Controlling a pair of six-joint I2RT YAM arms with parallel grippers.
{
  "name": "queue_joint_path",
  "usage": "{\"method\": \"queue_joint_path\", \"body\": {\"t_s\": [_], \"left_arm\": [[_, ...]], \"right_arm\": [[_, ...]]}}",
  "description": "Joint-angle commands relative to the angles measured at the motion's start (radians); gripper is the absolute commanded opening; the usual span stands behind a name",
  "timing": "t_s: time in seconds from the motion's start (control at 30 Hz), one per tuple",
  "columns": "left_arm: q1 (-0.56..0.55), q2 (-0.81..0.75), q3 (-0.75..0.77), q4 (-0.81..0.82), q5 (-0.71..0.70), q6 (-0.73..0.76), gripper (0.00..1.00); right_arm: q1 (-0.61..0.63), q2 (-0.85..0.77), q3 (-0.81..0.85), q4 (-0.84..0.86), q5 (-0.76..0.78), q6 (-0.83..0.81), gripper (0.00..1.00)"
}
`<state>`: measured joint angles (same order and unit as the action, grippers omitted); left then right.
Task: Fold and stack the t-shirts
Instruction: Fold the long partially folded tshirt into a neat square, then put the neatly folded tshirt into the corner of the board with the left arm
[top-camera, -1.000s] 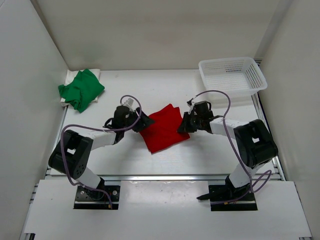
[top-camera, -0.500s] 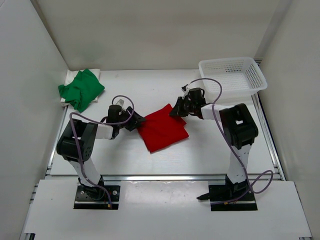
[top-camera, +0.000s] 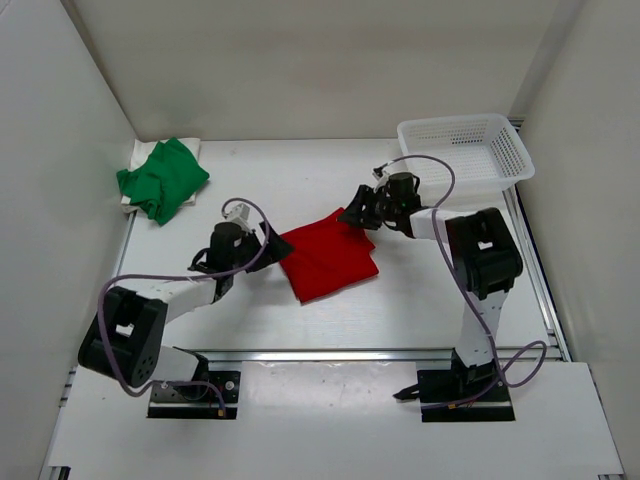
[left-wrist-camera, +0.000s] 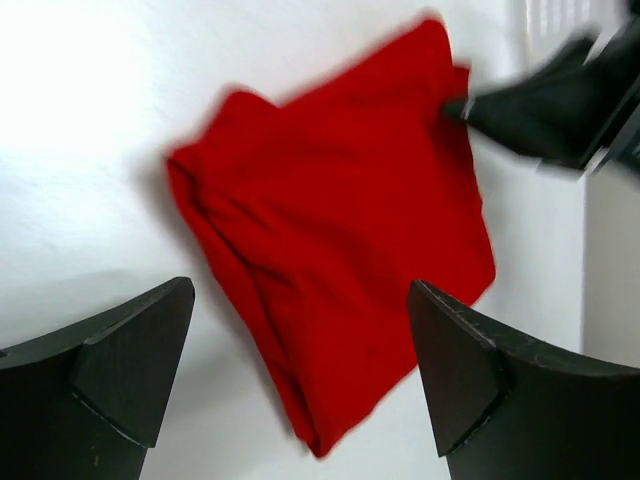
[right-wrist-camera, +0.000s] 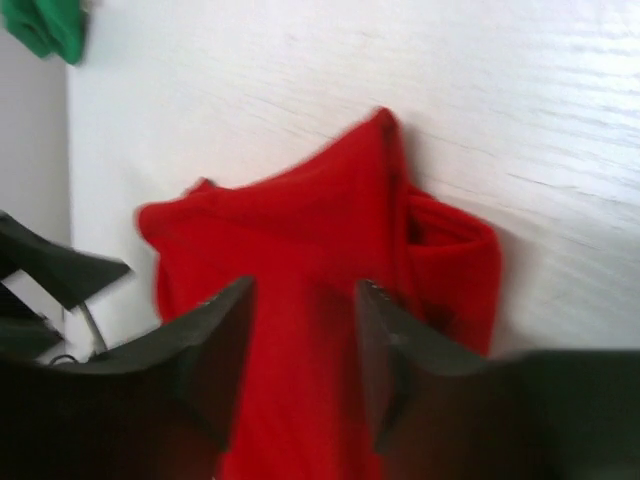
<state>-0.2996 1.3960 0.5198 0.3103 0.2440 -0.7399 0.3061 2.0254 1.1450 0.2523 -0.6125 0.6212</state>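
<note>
Far left: green t-shirt (top-camera: 160, 180) atop cream t-shirt (top-camera: 140, 152). L gripper (left-wrist-camera: 300, 295) spread wide, just left of red t-shirt (top-camera: 328, 262), folded mid-table, not touching. R gripper (right-wrist-camera: 305, 288), fingers apart, over its far-right corner. Basket (top-camera: 465, 152) far right.

Overhead camera looks down from behind; both wrist cameras, close in, share the red t-shirt (top-camera: 328, 262).

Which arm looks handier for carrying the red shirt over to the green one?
Probably left: the left gripper, open, sits beside the red shirt on the green shirt's side; the right gripper is farther away.
</note>
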Motion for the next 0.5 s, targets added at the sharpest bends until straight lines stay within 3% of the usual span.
{"method": "queue_joint_path", "body": {"t_s": [0.0,0.07,0.13,0.27,0.33,0.47], "left_arm": [[-0.116,-0.052,-0.044,-0.112,-0.101,0.100,0.99],[-0.125,-0.052,-0.070,-0.120,-0.150,0.077,0.92],[-0.054,0.031,-0.110,-0.053,-0.105,0.025,0.83],[-0.076,0.151,-0.075,0.018,-0.091,-0.004,0.80],[-0.099,0.231,-0.038,0.061,-0.051,-0.036,0.73],[-0.156,0.426,0.089,0.174,0.020,-0.139,0.27]], "right_arm": [[0.017,-0.152,-0.023,0.048,0.006,-0.009,0.52],[0.031,-0.218,-0.063,0.071,0.029,0.001,0.57],[0.040,-0.354,-0.144,0.097,0.036,0.011,0.60],[0.062,-0.453,-0.156,0.070,0.056,-0.018,0.60],[0.073,-0.487,-0.172,0.068,0.057,-0.023,0.60],[0.087,-0.542,-0.215,0.076,0.057,-0.024,0.61]]}}
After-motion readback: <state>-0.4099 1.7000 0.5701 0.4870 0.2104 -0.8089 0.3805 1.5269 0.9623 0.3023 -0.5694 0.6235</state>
